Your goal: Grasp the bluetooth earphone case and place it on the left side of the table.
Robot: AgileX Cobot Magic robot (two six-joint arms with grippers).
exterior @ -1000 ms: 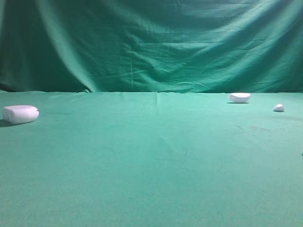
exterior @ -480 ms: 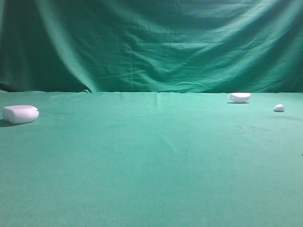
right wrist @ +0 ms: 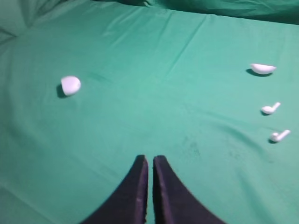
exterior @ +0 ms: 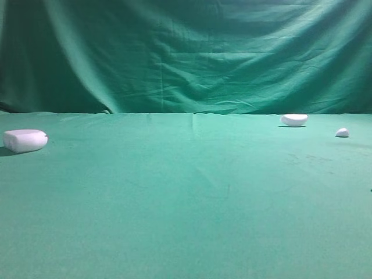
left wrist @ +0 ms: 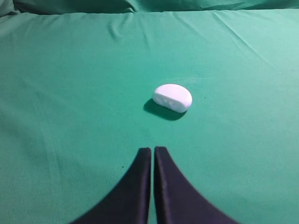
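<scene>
Nothing had moved — the earphone case (exterior: 25,140) stayed at the table's (exterior: 186,221) left edge; both claws, left (left wrist: 153,151) and right (right wrist: 149,159), were closed, empty

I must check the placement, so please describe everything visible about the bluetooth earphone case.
The bluetooth earphone case is white, smooth and rounded-oblong, seemingly plastic, with a faint seam line near its top. It lies flat on the green table at the far left in the exterior high view, casting a small shadow. Only the cloth touches it; no end effector is near it.
</scene>
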